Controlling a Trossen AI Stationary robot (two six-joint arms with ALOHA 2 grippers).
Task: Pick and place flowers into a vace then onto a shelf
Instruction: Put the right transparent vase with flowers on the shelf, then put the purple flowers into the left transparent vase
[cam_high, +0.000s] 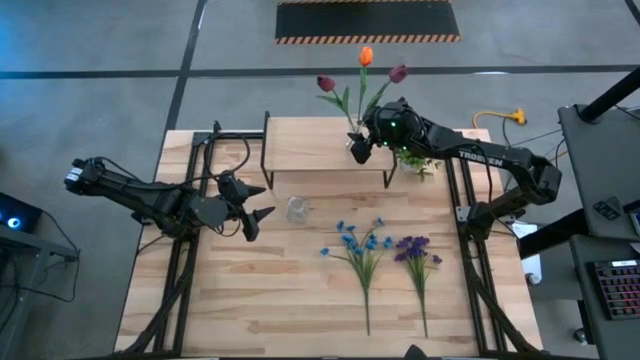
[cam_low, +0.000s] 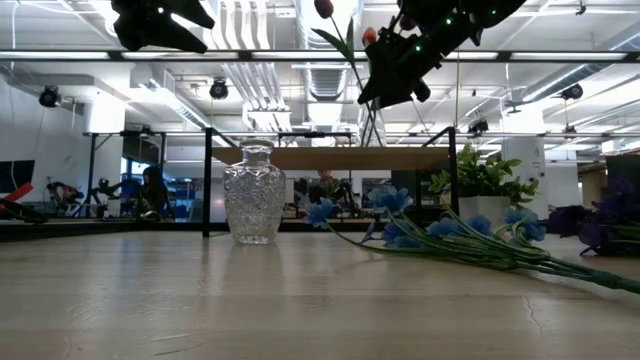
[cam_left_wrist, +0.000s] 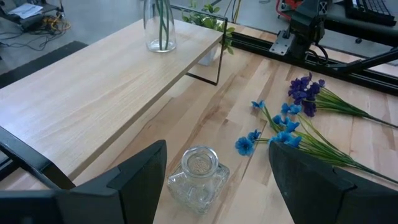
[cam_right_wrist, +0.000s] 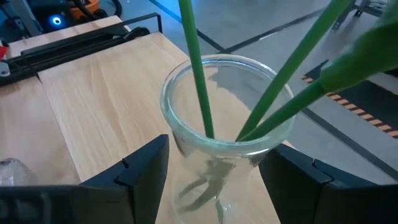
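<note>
A clear glass vase (cam_right_wrist: 186, 134) with three green tulip stems stands on the right end of the shelf (cam_high: 310, 145). Its dark red, orange (cam_high: 366, 56) and maroon blooms rise beyond the shelf's far edge. My right gripper (cam_right_wrist: 214, 149) is part open around this vase, with one finger on either side just below the rim. In the low view it (cam_low: 385, 85) hangs well above the shelf board (cam_low: 330, 158). My left gripper (cam_high: 262, 203) is part open, raised over the table left of an empty cut-glass vase (cam_left_wrist: 199, 177). The blue bunch (cam_high: 362, 245) and the purple bunch (cam_high: 415, 255) lie flat on the tabletop.
A small leafy potted plant (cam_high: 415, 160) sits on the table by the shelf's right legs, under my right arm. The cut-glass vase (cam_low: 253, 195) stands on the table just in front of the shelf. Black frame rails run along both table sides.
</note>
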